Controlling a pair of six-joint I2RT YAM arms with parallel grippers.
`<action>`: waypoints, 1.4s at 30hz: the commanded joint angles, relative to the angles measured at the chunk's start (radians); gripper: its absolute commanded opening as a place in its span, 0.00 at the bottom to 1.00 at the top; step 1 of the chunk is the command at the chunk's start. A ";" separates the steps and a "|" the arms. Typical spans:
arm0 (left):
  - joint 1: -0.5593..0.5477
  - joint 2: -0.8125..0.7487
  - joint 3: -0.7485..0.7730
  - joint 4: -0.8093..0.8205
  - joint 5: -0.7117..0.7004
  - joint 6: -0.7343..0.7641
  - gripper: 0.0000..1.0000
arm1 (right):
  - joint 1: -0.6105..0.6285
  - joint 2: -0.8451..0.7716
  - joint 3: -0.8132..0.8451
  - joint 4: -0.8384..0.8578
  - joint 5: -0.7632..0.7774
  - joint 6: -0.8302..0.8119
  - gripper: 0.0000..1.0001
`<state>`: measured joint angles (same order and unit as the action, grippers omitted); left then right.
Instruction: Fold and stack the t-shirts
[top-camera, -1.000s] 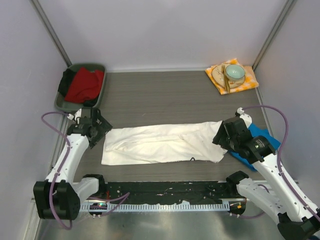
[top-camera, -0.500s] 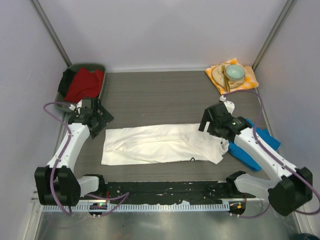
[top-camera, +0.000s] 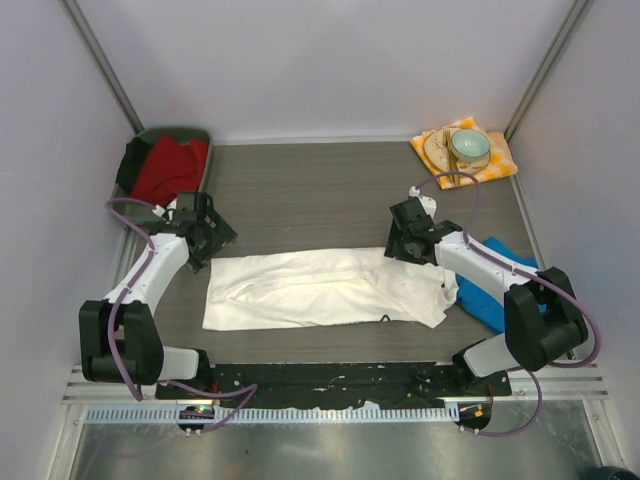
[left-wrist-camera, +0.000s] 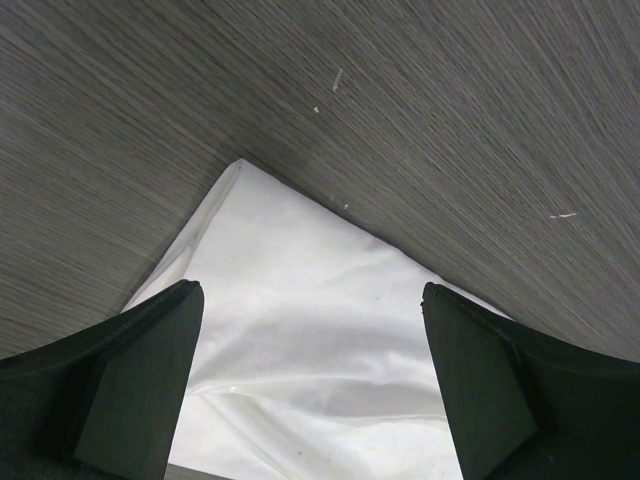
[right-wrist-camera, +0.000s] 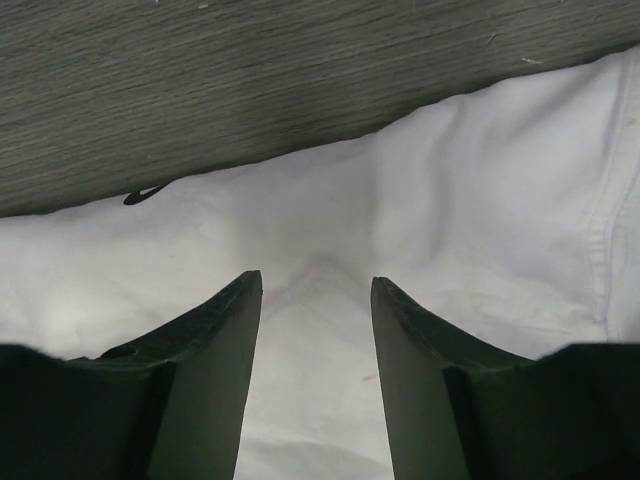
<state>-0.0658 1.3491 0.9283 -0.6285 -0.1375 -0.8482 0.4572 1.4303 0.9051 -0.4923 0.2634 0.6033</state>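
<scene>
The white t-shirt (top-camera: 320, 290) lies folded into a long strip across the middle of the table, print hidden. The bright blue t-shirt (top-camera: 505, 290) lies at its right end, partly under my right arm. My left gripper (top-camera: 205, 240) hangs over the white shirt's far-left corner (left-wrist-camera: 300, 330). In the left wrist view this gripper (left-wrist-camera: 312, 300) is wide open, with nothing between its fingers. My right gripper (top-camera: 402, 243) hovers above the strip's far edge near the right end. In its wrist view it (right-wrist-camera: 315, 283) is half open, with nothing between the tips and white cloth below them.
A dark green bin (top-camera: 190, 135) with red and black cloth stands at the far left corner. An orange checked napkin (top-camera: 500, 160) with a plate and a pale cup (top-camera: 469, 146) lies at the far right. Grey walls close in both sides.
My right arm has swung from the white shirt's right end, beside the blue shirt, to the white shirt's far edge, further left. My left gripper has shifted slightly further away and right. The shirts have stayed put.
</scene>
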 joint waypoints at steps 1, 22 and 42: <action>-0.006 -0.010 0.020 0.036 -0.005 0.006 0.95 | 0.008 0.030 0.020 0.072 -0.012 -0.005 0.53; -0.009 -0.013 0.000 0.039 -0.013 0.003 0.95 | 0.029 0.025 -0.032 0.037 -0.007 -0.022 0.47; -0.015 -0.019 -0.008 0.047 -0.014 0.001 0.95 | 0.089 -0.071 -0.026 -0.055 0.031 -0.004 0.01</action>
<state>-0.0769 1.3491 0.9253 -0.6170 -0.1383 -0.8520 0.5087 1.4273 0.8463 -0.5072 0.2680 0.5888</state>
